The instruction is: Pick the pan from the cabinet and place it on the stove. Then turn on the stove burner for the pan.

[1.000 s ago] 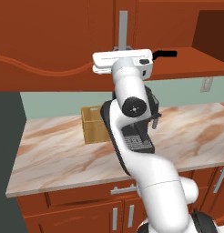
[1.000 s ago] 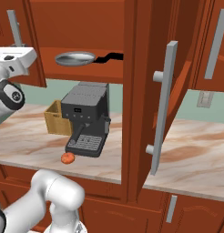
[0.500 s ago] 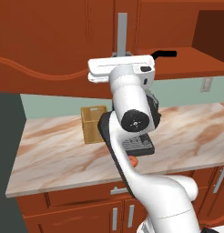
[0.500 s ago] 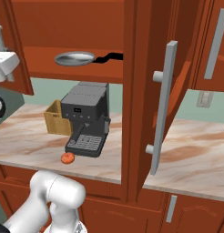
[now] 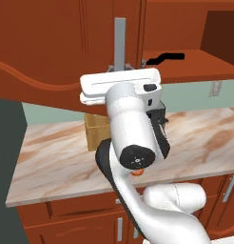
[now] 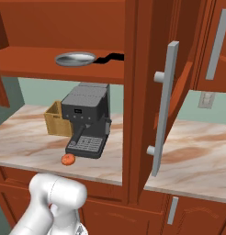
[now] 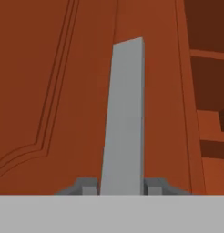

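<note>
Clamping one door handle [image 7: 125, 118], gripper [image 7: 122, 187] narrow, frame center; one pan [image 6: 76, 58] on cabinet [image 6: 64, 69] shelf, upper left.

The white arm [image 5: 133, 143] is raised upright with its hand level, and the gripper [image 7: 122, 187] is closed, one fingertip at each side of a grey bar.

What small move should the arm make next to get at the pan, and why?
Probably swing the left cabinet door further open. The gripper is shut on its bar handle, and the pan sits untouched on the cabinet shelf, right door already open.
</note>
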### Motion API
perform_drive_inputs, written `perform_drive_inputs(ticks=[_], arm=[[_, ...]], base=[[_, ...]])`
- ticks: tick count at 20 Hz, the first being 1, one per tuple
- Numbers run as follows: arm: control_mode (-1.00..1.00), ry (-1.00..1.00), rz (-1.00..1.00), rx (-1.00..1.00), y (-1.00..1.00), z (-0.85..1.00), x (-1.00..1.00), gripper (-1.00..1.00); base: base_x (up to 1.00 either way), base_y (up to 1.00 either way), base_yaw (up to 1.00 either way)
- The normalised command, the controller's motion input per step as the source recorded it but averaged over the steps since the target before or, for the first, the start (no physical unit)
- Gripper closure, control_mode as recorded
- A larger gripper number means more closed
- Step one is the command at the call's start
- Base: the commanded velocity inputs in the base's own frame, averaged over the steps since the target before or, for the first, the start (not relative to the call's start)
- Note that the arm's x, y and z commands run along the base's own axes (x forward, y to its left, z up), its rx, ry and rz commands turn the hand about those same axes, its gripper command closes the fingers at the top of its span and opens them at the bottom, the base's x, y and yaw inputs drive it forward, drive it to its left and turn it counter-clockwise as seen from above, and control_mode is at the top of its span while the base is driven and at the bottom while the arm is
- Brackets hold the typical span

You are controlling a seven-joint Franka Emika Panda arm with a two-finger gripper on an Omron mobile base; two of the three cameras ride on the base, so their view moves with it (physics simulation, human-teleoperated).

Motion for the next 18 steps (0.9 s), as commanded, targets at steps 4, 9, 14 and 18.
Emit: perform_drive_inputs(ticks=[4,9,14,18], arm=[[-1.0,0.0,0.03,-0.01,0.26,-0.04,-0.64,-1.0],[-1.0,-0.02,0.01,0.06,0.0,-0.03,-0.65,-1.0],[-1.0,-0.01,0.0,0.12,-0.09,0.01,-0.67,-1.0],[-1.0,0.0,0.0,0.18,-0.42,0.08,-0.46,-1.0]], base=[[0.0,0.0,0.0],[0.0,0.0,0.0],[0.0,0.0,0.0],[0.0,0.0,0.0]])
